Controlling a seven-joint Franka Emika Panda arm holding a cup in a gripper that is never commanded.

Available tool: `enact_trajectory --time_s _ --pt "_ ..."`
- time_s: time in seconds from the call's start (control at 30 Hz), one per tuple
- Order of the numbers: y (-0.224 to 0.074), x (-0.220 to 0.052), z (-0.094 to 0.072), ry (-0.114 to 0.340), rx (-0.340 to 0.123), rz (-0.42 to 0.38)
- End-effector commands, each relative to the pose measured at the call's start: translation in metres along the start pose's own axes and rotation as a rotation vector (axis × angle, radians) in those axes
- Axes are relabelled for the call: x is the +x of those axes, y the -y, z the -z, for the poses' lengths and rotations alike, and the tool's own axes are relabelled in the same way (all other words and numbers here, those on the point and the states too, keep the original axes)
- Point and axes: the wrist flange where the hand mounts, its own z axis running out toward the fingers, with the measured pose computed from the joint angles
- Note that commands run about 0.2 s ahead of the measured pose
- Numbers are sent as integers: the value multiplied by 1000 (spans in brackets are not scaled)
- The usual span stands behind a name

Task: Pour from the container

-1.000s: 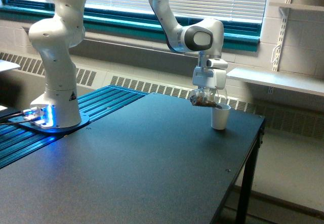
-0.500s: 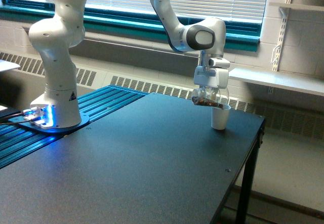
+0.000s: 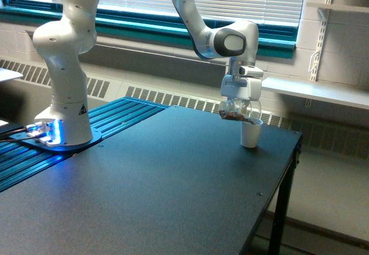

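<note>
The top of the robot arm (image 3: 190,12) is cut off by the picture's edge, and the fingertips are hard to make out behind the clear container (image 3: 236,112). The gripper (image 3: 238,106) is clamped on the container, which lies tipped on its side just above the white cup (image 3: 250,134), with brown stuff showing inside. The cup stands on the dark table (image 3: 173,174) near its far edge. Since a second ago the gripper and container have slid a little toward the exterior view's right, more over the cup.
</note>
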Motion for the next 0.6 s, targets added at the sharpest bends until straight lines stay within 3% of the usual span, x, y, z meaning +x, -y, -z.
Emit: enact_trajectory --time_s 0.03,0.6 --pt "4 3 5 1 1 25" --pt "6 6 6 17 -6 50"
